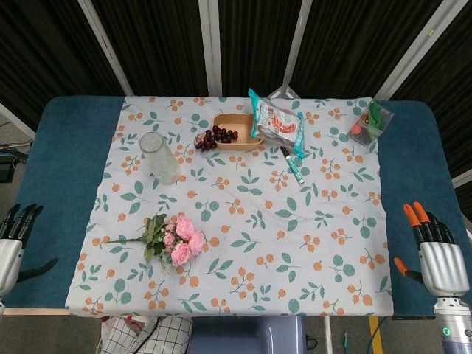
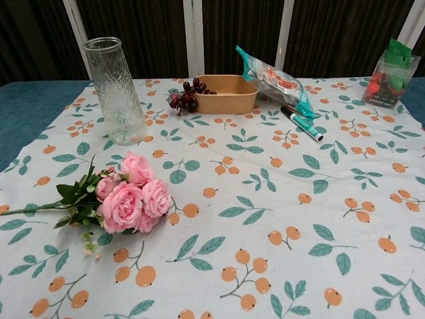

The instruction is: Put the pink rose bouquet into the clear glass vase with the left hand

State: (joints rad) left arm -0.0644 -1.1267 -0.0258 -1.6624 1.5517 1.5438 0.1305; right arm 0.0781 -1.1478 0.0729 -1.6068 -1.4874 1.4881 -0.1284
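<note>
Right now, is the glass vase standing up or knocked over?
Standing up. The clear glass vase sits on its base, open mouth on top, empty.

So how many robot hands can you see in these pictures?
2, both only in the head view. The left hand is at the table's near left edge, the right hand at the near right edge. Both are open and hold nothing. The chest view shows neither.

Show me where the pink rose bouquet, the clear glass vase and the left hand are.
pink rose bouquet (image 2: 127,199): chest view, on the largest bloom.
clear glass vase (image 2: 118,93): chest view, on its ribbed wall.
left hand (image 1: 10,249): head view, on its back.
</note>
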